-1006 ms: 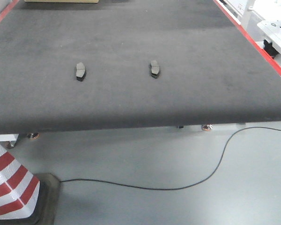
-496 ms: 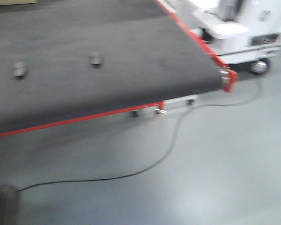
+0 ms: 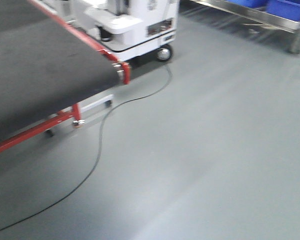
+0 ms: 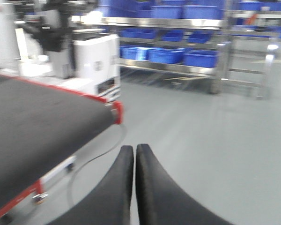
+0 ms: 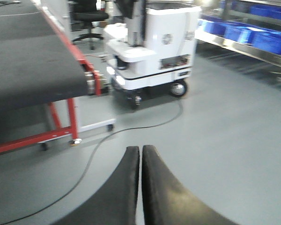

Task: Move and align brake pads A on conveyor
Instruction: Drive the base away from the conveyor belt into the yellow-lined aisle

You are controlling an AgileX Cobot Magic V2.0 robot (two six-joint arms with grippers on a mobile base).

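We look mostly at the floor [image 3: 215, 150], with just a corner of the conveyor [image 3: 35, 65] on our left. We see no brake pads A in any view, so we cannot tell if they are lined up. Our left gripper [image 4: 134, 152] and right gripper [image 5: 141, 151] have jaws pressed together, holding nothing. We think at least some of the lining up is done

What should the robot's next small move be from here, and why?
Probably keep swinging the base right, away from the conveyor: it sits at the front view's left edge, mostly floor fills the frame, and no brake pads show in any view. The left gripper and right gripper have jaws shut, holding nothing.
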